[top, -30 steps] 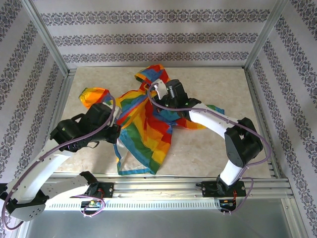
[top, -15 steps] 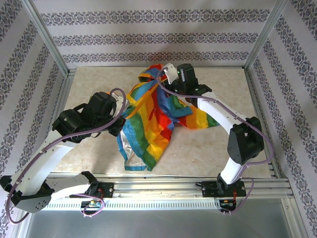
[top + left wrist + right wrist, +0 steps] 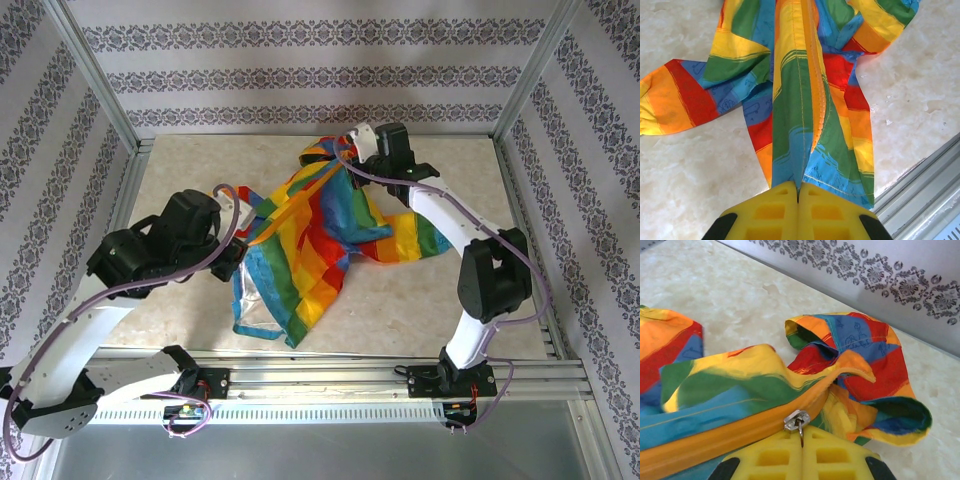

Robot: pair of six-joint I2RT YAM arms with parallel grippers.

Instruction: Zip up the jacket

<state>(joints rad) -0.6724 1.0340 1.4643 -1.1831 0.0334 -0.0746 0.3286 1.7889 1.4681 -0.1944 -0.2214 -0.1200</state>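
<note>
**Slider run up to the collar, zip nearly closed**

Nearest the arm bases, the left gripper (image 3: 798, 187) has its yellow fingers (image 3: 771, 212) pressed together on the bottom hem of the jacket (image 3: 320, 240), right at the foot of the orange zipper (image 3: 815, 100). It anchors that end well above the marble table (image 3: 420, 300). From there the zipper runs as one joined, taut band away up the rainbow-striped front.

At the far end, the right gripper (image 3: 801, 432) is clamped on the pull tab of the metal slider (image 3: 796, 421). Over the last second it has carried the slider away from the left gripper toward the back wall, stretching the front straight. The slider now sits just beside the crumpled hood (image 3: 860, 360).

Judging from this, little or no open zipper remains. Whether the last teeth at the collar have met cannot be told.
</note>
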